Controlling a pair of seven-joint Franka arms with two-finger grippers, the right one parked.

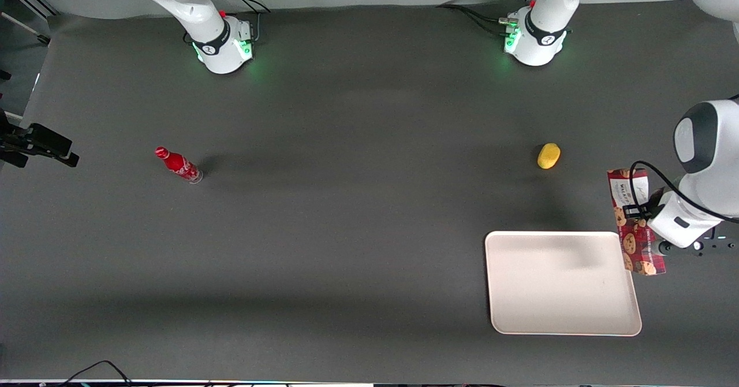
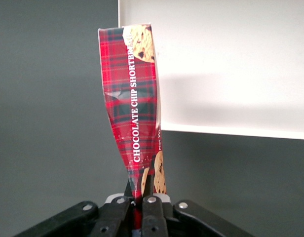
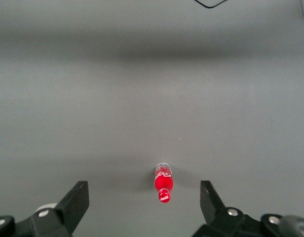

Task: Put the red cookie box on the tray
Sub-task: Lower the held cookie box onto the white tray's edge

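**Box in the gripper, at the tray's edge**

While the gripper [image 2: 138, 205] pinches one end of the red cookie box [image 2: 134, 106], its two fingers [image 2: 151, 213] sit pressed close together on the thin cardboard, which looks squeezed and twisted just above the grip. From the fingers the box reaches straight out, its plaid side and the white words "CHOCOLATE CHIP SHORTBREAD" facing the wrist camera. The outer half of the box, with a printed cookie at its end, overlaps the edge and corner of the tray [image 2: 231, 69]; the part nearer the fingers is seen over dark table.

From the front, the box [image 1: 632, 225] lies lengthwise along the tray [image 1: 560, 283] edge toward the working arm's end of the table, partly covered by the gripper [image 1: 646, 216]. Whether it touches that rim cannot be told.

Other things: a yellow lump [image 1: 548, 155] farther from the front camera than the tray, and a red soda bottle [image 1: 179, 165] well away toward the parked arm's end.
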